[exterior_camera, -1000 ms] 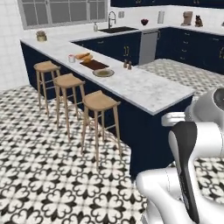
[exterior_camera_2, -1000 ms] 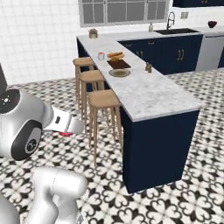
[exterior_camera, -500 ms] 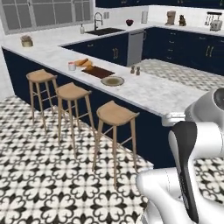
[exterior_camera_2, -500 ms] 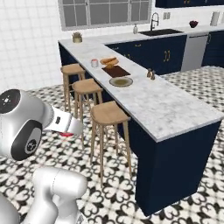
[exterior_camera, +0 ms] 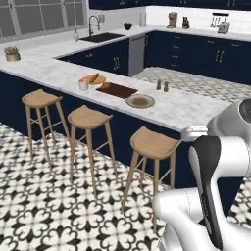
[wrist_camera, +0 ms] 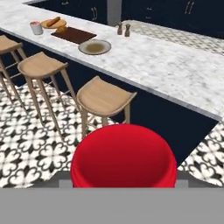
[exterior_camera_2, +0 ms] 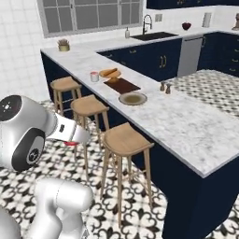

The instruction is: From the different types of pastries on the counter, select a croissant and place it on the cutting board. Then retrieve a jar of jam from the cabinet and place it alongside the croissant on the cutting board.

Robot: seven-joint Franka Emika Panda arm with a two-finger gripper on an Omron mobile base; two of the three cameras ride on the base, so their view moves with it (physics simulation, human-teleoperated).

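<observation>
The room was a kitchen with a black-and-white patterned tile floor (exterior_camera: pixel 44 206), white tiled walls and navy-blue cabinets under a window. A long marble-look counter (exterior_camera_2: pixel 186 121) on a navy base ran across it, with three wooden stools (exterior_camera: pixel 154 144) lined up along its near side. On the counter lay the dark-brown cutting board (exterior_camera: pixel 116 89); a round plate (exterior_camera: pixel 140 101) sat just beside one end of it. Past the other end sat a white cup (exterior_camera: pixel 84 85) and a light wooden plate carrying the baguette-like stick (exterior_camera: pixel 94 78). A small golden lump at the board's edge in the hand view was probably the croissant (wrist_camera: pixel 61 29), though it was too small to be sure. Two small shakers (exterior_camera: pixel 162 86) stood further along the top. The red jar of jam (wrist_camera: pixel 124 157) sat close before the hand camera, apparently pinched in the gripper (wrist_camera: pixel 124 183), whose fingertips it hid.
</observation>
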